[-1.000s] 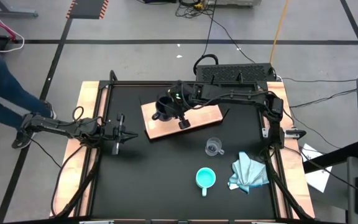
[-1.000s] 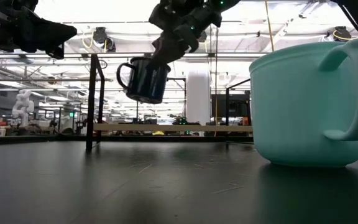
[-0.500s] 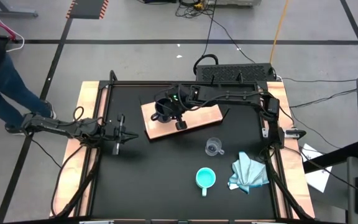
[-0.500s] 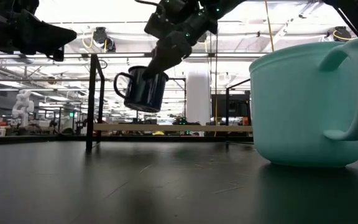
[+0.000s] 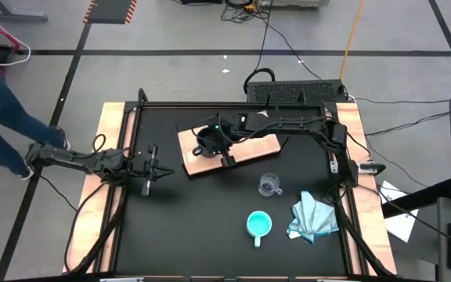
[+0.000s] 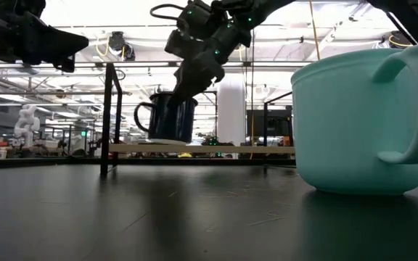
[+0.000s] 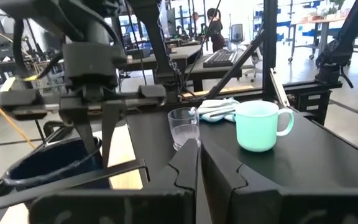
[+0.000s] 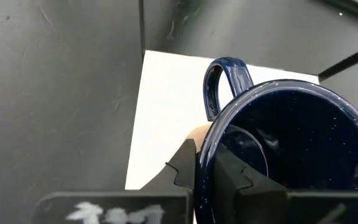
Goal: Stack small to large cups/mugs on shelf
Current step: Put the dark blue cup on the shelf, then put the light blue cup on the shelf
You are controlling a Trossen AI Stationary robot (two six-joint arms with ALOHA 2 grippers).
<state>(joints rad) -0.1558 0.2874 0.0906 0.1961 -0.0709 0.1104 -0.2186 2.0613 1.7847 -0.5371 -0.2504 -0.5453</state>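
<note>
The black tabletop fills the middle of the high view, and the light wooden shelf lies slanted in its upper centre; the right arm reaches in from the right edge and bends left over that board. The black mug sits at the shelf's left end, in the low view its base at the level of the board's top (whether it is fully set down I cannot tell), handle pointing to the left of the frame; its inside looks dark and empty. The right gripper has its jaws nearly closed, pinching the mug's rim, one finger inside and one outside. The turquoise mug stands on the tabletop at lower centre, handle toward the bottom of the frame, nothing visible in it. Right of it lies the light-blue cloth, crumpled. The small clear glass cup stands between shelf and turquoise mug, empty. The left gripper hovers at the left side of the table, jaws closed on nothing; no writing is readable anywhere.
</note>
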